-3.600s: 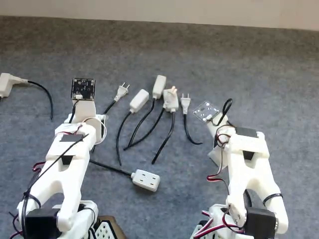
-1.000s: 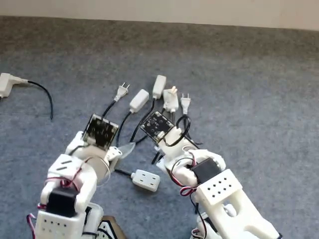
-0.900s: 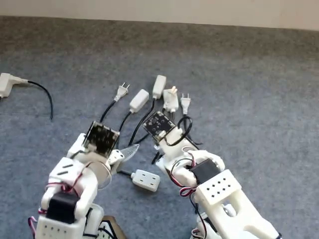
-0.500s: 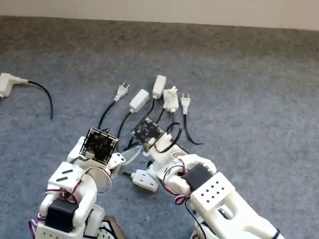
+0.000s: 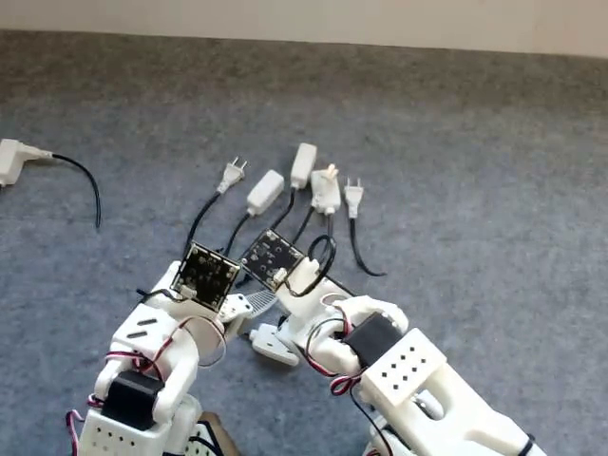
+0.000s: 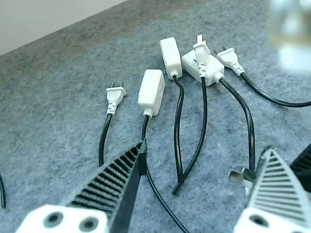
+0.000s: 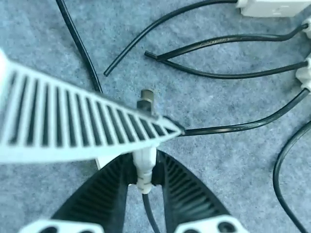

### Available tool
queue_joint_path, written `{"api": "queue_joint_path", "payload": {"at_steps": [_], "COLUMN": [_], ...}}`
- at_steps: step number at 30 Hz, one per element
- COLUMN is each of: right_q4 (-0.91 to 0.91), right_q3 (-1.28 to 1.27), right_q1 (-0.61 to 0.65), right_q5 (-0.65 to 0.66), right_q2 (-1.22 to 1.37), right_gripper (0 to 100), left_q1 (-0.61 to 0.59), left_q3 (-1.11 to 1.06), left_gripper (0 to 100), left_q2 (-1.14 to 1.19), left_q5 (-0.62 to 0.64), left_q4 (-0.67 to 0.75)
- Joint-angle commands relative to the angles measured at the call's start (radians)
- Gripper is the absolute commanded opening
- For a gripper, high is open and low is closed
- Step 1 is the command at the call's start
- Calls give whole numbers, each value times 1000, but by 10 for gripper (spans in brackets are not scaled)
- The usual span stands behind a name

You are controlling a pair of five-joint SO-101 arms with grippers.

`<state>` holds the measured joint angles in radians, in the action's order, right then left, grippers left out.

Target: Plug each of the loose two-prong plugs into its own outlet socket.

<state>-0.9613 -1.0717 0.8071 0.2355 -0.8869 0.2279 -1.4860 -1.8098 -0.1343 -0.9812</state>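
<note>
My right gripper (image 7: 145,162) is shut on a white two-prong plug (image 7: 145,167), its prongs pointing away from the wrist. One ribbed finger of my open left gripper (image 6: 194,194) crosses just in front of those prongs. In the high view both grippers meet at the centre front, just above a white outlet block (image 5: 271,344) that lies tilted. Farther back lie a loose plug (image 5: 233,174), two white sockets (image 5: 266,191) (image 5: 303,164), a third socket (image 5: 326,190) with a plug resting on it, and another loose plug (image 5: 353,197).
Black cords (image 5: 313,223) run from the row of plugs and sockets toward the arms and cross each other. A white adapter (image 5: 11,160) with its cord lies at the far left. Bare grey carpet (image 5: 494,209) stretches to the right.
The right arm swung left and higher toward the outlet block. The left arm shifted right to meet it. The outlet block still lies tilted as before.
</note>
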Motion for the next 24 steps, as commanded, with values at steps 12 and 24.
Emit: {"api": "queue_joint_path", "payload": {"at_steps": [12,24], "right_q4": [-283,-312], "right_q3": [426,398], "right_q1": [-21,-119], "right_q5": [29,37], "right_q2": [-13,-13], "right_gripper": [6,6], "left_q1": [13,-50], "left_q3": [-48,-38], "left_gripper": [281,280], "left_q2": [-8,-8], "left_q5": [-49,-51], "left_q4": [18,29]}}
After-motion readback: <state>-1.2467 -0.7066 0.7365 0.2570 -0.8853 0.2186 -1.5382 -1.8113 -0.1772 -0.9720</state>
